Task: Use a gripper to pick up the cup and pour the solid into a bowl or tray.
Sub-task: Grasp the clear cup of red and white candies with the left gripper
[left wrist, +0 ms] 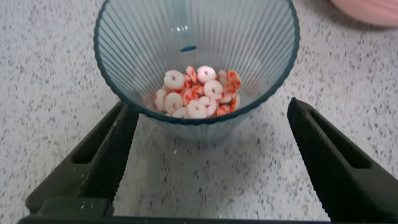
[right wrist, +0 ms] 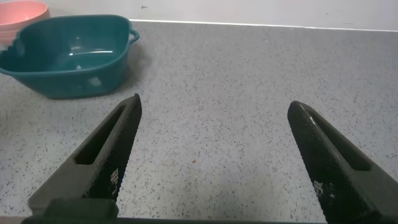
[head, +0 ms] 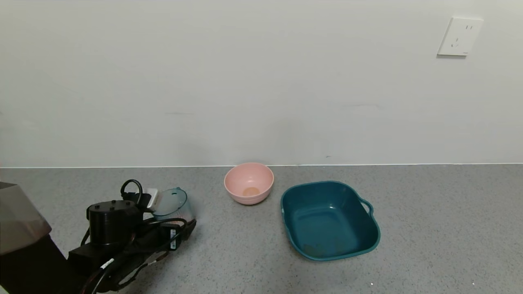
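The translucent blue-green ribbed cup (head: 173, 204) stands upright on the grey counter at the left. In the left wrist view the cup (left wrist: 196, 62) holds several orange-red and white discs (left wrist: 198, 93) at its bottom. My left gripper (left wrist: 211, 118) is open, with one finger on each side of the cup's near side, not touching it. In the head view the left arm (head: 122, 232) sits just in front of the cup. The dark teal tray (head: 330, 220) lies at centre right, empty; it also shows in the right wrist view (right wrist: 68, 56). My right gripper (right wrist: 214, 124) is open over bare counter, out of the head view.
A round pink bowl (head: 249, 183) stands between the cup and the tray, near the wall; its edge also shows in the left wrist view (left wrist: 370, 9) and the right wrist view (right wrist: 22, 12). A white wall with a socket (head: 459, 36) bounds the counter's far edge.
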Controlling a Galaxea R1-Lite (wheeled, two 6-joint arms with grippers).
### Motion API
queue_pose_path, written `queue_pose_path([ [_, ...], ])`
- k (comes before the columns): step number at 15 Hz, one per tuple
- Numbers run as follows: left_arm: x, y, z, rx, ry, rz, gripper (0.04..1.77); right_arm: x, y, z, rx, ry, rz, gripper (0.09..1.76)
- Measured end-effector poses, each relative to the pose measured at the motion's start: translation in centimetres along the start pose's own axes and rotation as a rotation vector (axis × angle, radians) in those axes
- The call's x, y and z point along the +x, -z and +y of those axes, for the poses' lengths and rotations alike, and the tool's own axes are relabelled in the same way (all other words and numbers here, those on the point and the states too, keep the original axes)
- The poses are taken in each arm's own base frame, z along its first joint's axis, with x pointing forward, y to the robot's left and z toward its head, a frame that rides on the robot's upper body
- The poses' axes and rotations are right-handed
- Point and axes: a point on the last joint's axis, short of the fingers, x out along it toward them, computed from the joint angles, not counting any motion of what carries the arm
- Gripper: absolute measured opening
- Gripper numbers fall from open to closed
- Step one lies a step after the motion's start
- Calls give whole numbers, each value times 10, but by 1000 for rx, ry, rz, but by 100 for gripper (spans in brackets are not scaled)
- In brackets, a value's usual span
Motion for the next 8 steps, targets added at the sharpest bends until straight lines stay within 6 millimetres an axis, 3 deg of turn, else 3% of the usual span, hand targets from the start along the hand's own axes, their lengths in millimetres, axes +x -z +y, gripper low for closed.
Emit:
queue_pose_path([
  [8,12,15,-5,1,12,-57,172,0,0,0,0,0,0,171],
])
